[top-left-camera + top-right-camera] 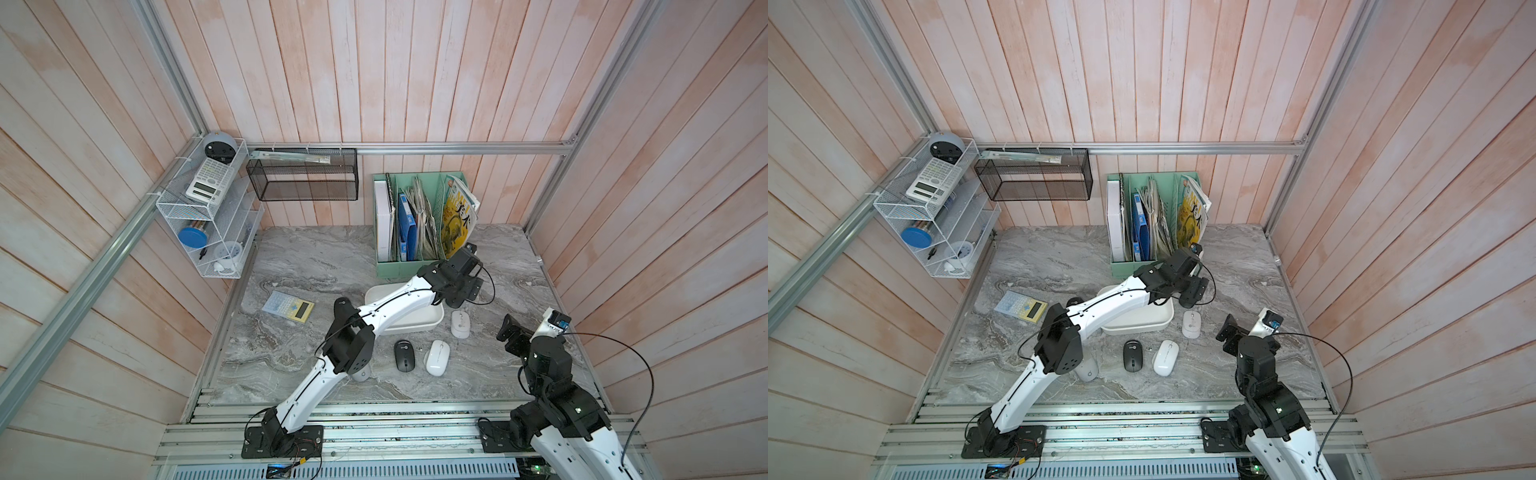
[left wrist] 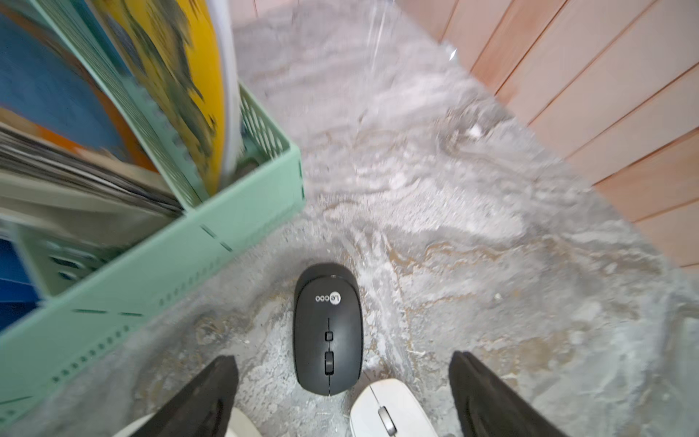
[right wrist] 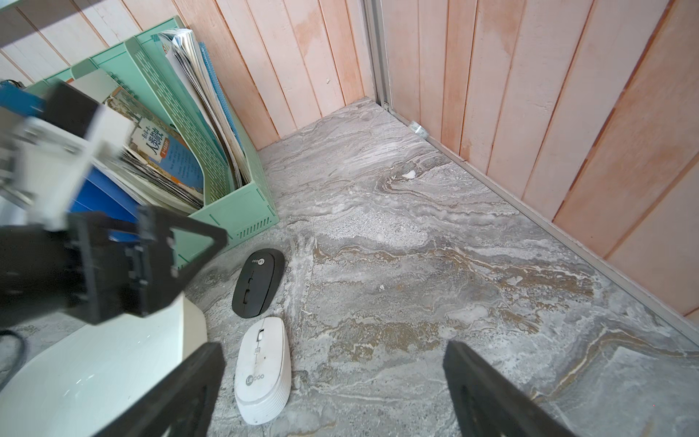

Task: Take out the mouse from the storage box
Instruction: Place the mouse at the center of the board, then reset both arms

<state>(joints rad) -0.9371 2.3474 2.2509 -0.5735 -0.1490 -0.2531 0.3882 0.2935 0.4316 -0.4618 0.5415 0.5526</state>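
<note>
A black mouse [image 2: 328,329] lies on the marble table beside the storage box, close to the mint-green file holder [image 2: 159,272]. My left gripper [image 2: 342,357] hovers over it, open and holding nothing. In both top views the gripper [image 1: 467,291] hides this mouse. The storage box [image 1: 415,320], a shallow white tub, lies partly under my left forearm, and the part that shows [image 3: 113,359] holds no mouse. A white mouse [image 3: 263,370] rests on the table just in front of the black one [image 3: 258,282]. My right gripper [image 3: 331,347] stands open and empty near the table's right side [image 1: 509,328].
Three more mice lie on the table's front half: a black one [image 1: 404,355], a white one [image 1: 437,358] and a pale one [image 1: 360,374] under my left elbow. A calculator [image 1: 289,305] lies at the left. A black mesh basket [image 1: 303,178] and a white wire shelf [image 1: 208,216] hang on the walls.
</note>
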